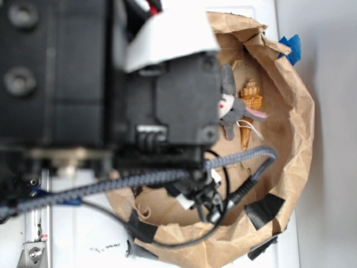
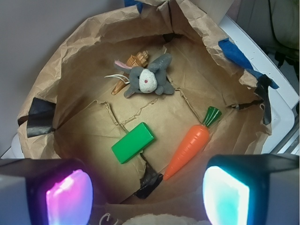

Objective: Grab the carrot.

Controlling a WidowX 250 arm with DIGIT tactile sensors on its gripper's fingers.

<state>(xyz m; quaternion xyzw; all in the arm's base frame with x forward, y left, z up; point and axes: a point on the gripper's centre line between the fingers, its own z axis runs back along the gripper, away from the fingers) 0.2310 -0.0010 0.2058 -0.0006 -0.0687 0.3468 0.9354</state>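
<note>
A glossy orange plastic carrot (image 2: 189, 146) is seen lying on the crumpled brown paper floor of a bag-like nest (image 2: 75, 61), its green stem pointed toward the far right and its tapered tip toward the near edge. The gripper (image 2: 147, 197) is held above it with jaws spread, nothing between the glowing pads (image 2: 69, 196), well apart from the carrot. A smooth, boxy green block (image 2: 133, 142) is set just left of the carrot. A soft grey plush rabbit (image 2: 149, 80) is sprawled at the far side over a ridged tan ice-cream-cone toy (image 2: 137, 59). In the exterior view the carrot is hidden by the arm. A slip is judged likely if the slick, tapering cone is pinched near its narrow tip. The block or the bag's torn paper flaps could be caught if the descent is made off-centre.
</note>
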